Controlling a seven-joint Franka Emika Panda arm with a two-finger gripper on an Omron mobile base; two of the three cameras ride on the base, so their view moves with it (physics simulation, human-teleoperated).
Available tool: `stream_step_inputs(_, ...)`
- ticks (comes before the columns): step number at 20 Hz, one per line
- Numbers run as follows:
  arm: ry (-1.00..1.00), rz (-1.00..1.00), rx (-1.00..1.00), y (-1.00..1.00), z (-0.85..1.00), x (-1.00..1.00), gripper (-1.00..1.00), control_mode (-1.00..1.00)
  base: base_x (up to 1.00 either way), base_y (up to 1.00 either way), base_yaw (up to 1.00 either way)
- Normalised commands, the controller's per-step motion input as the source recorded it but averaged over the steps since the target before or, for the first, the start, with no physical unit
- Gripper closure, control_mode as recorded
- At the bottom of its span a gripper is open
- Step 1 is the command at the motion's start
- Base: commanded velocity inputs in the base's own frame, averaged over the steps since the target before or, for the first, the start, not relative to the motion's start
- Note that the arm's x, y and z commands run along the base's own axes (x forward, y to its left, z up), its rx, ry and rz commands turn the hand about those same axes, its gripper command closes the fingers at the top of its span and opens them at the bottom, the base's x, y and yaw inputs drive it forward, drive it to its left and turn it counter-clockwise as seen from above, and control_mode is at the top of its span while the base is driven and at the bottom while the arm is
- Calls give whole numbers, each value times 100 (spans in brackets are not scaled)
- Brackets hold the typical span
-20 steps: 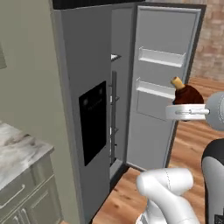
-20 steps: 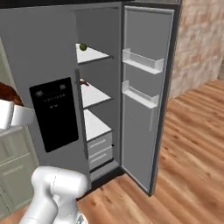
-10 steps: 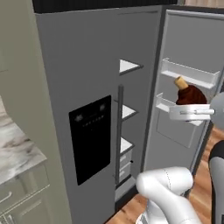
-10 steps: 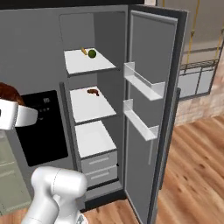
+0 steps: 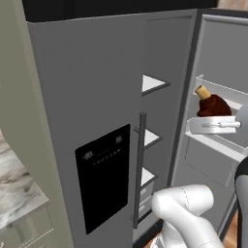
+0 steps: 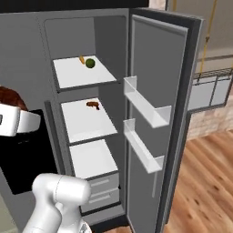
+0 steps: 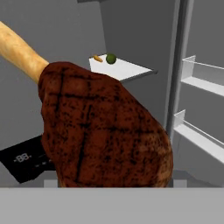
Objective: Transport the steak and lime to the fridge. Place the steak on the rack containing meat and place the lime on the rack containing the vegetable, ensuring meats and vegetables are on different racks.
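The steak [image 7: 100, 131], dark reddish-brown with a tan bone end, sits close before the hand camera. My gripper [image 5: 212, 116] is shut on the steak [image 5: 212, 103], its fingertips showing on either side of the meat, and holds it in front of the open fridge [image 6: 159, 73]. From the right base, the steak [image 6: 11, 97] sits atop the white hand [image 6: 13, 123] at the left edge. The lime [image 6: 90, 63] lies on the top white rack next to a small orange carrot [image 6: 82, 59]. The lime [image 7: 111, 58] and carrot [image 7: 97, 58] also show in the hand view.
A small brown piece of meat [image 6: 93, 104] lies on the middle rack [image 6: 86, 123]. Below it are a bare rack and two drawers [image 6: 100, 191]. The right door [image 6: 177, 113] stands open with two door bins. The left door with its black dispenser panel [image 5: 104, 174] is closed.
The whole picture has shifted as the base moved round toward the fridge opening, which now looks larger. The steak stays in the gripper.
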Motion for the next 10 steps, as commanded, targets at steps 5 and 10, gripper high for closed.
stream_step_inputs(5, 0, 0, 0, 0, 0, 0, 100, 100, 19, -12, 0)
stream_step_inputs(10, 0, 0, 0, 0, 0, 0, 100, 100, 14, -3, 0)
